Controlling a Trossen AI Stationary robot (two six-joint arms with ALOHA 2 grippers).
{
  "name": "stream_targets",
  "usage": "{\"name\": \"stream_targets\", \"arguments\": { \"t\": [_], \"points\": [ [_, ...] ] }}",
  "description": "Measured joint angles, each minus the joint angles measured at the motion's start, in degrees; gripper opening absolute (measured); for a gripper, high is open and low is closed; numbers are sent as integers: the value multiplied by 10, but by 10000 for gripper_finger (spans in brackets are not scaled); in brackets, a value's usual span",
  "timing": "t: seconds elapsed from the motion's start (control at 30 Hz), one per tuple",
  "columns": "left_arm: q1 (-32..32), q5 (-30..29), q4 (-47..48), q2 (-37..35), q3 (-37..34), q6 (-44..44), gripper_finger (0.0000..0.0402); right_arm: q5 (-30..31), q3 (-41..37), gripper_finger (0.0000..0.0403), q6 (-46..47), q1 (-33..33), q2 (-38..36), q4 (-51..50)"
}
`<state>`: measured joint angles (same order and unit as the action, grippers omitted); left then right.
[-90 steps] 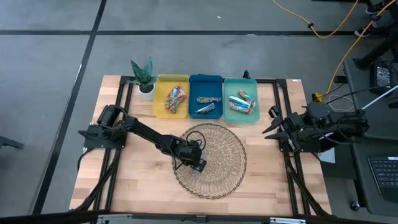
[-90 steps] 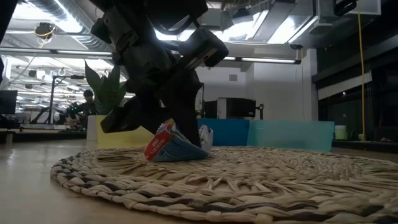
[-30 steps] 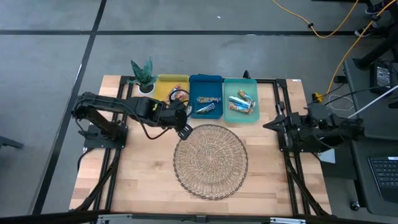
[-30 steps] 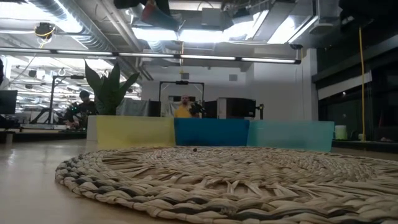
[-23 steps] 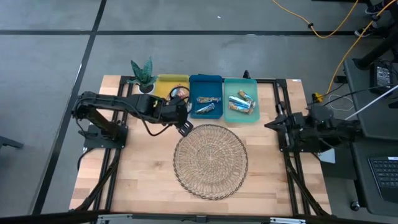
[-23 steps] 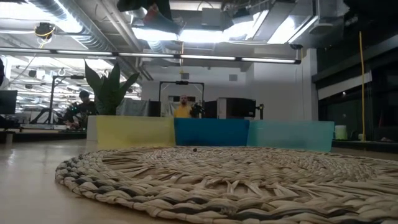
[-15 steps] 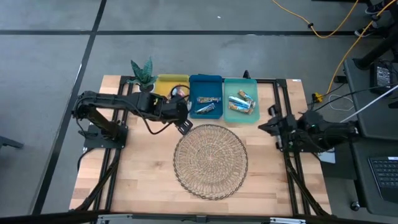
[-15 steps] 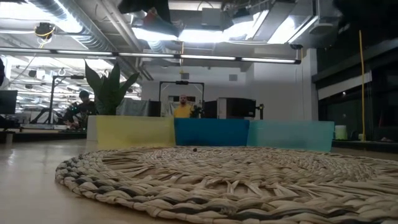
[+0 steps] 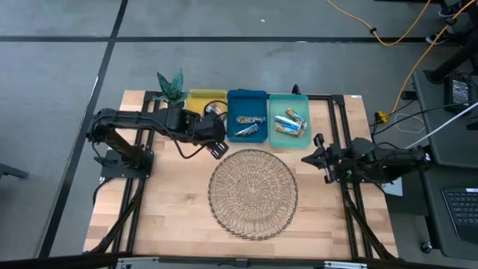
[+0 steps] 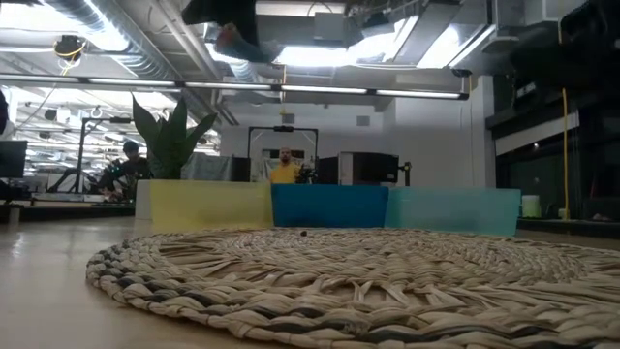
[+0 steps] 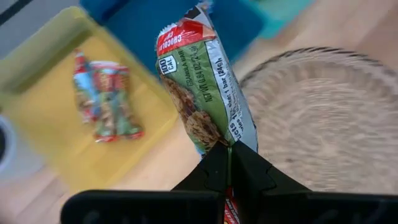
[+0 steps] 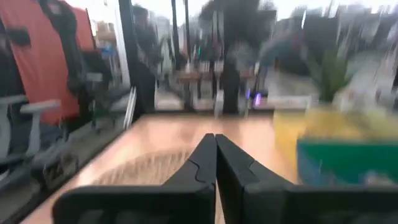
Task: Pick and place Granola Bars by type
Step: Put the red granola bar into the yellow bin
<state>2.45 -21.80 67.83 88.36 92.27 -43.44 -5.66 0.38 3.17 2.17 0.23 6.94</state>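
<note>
left wrist view: the left pincer (image 11: 229,163) is clamped on a green-and-red wrapped granola bar (image 11: 205,87), held above the yellow rectangular tray's (image 11: 46,74) near edge – released early, it could land on the worktop. the right pincer (image 9: 308,158) – fingers together – hangs beside the round wicker mat (image 9: 252,193).

light: bright overhead strips, glare | right wrist view: motion-blurred | left wrist background: soft

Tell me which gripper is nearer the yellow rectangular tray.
Left. The left gripper, shut on a green-wrapped granola bar, hangs at the yellow rectangular tray's near edge; the right gripper sits beside the round wicker mat.
</note>
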Motion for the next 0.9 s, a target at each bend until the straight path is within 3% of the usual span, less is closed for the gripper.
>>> {"name": "stream_targets", "arguments": {
  "t": [0.07, 0.4, 0.9],
  "points": [
    [-12, -6, 20, 0, 0, 3, 3, -5, 0, 5, 11, 0, 0, -45],
    [-109, -16, 46, 9, -33, 102, 3, -2, 0, 5, -2, 0, 1, -47],
    [-268, 123, -216, 9, -256, 225, 3, 0, 0, 20, -3, 0, 1, -47]
  ]
}}
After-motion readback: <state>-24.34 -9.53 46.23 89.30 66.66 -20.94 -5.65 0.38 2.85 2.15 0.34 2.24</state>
